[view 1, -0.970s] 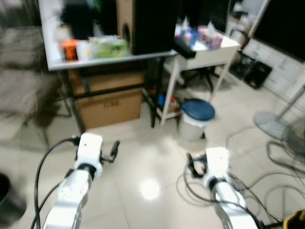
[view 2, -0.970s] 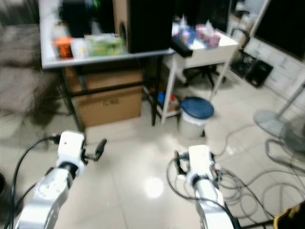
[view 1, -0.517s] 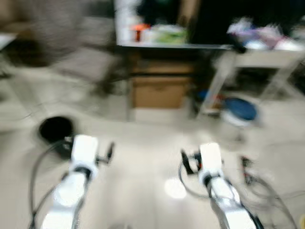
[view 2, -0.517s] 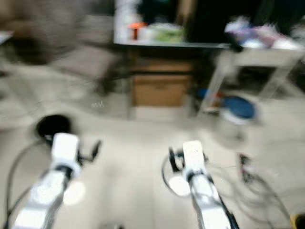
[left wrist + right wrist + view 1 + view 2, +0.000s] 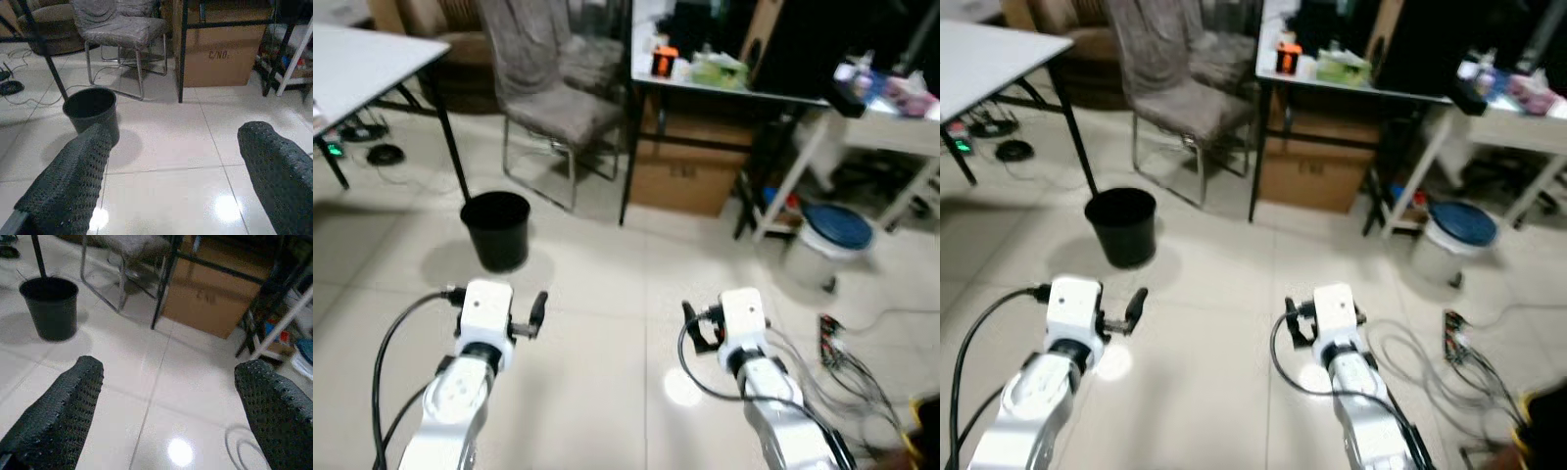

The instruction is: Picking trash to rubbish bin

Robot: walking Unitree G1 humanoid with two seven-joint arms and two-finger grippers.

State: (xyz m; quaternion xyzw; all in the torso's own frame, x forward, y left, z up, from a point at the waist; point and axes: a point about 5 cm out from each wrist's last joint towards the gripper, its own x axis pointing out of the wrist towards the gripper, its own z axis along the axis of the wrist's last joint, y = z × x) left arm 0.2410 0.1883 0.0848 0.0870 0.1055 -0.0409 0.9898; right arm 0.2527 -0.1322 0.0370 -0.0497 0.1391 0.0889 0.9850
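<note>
black bin (image 5: 496, 228) standing upright on the tiled floor (image 5: 607, 323) ahead of the left tool (image 5: 171, 181), near a grey chair (image 5: 553, 113); left tool and right tool (image 5: 171, 416) both held above the floor, fingers spread wide, holding nothing.

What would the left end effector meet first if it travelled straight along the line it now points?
Judging by its wrist view, the open left end effector points over bare tile toward the cardboard box under the dark table. The black bin sits off to one side. Depth is unclear, so the floor may come first.
</note>
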